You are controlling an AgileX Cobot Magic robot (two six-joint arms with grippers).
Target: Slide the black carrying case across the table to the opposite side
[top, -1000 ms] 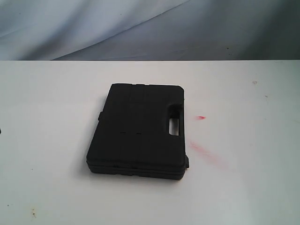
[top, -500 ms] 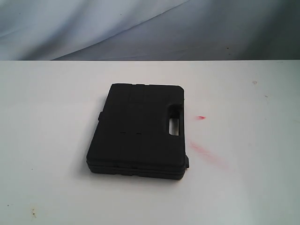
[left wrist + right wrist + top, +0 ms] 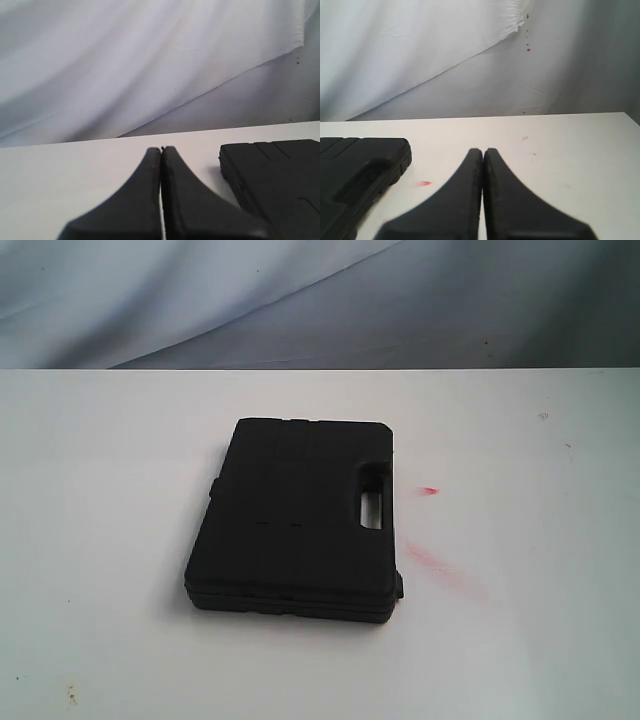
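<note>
We see the left gripper [image 3: 161, 149] with its fingers pressed together on nothing, over the white table [image 3: 90, 570]. In the exterior view the black carrying case [image 3: 298, 525] lies flat just left of frame centre, its handle cutout [image 3: 375, 506] toward the right, nothing touching it. Red smears [image 3: 432, 562] mark the table just right of it. The right gripper [image 3: 483, 150] is likewise closed up, empty.

The black carrying case [image 3: 295, 525] lies flat and closed near the middle of the white table [image 3: 100, 560]. Faint red smears mark the tabletop just beside it.
</note>
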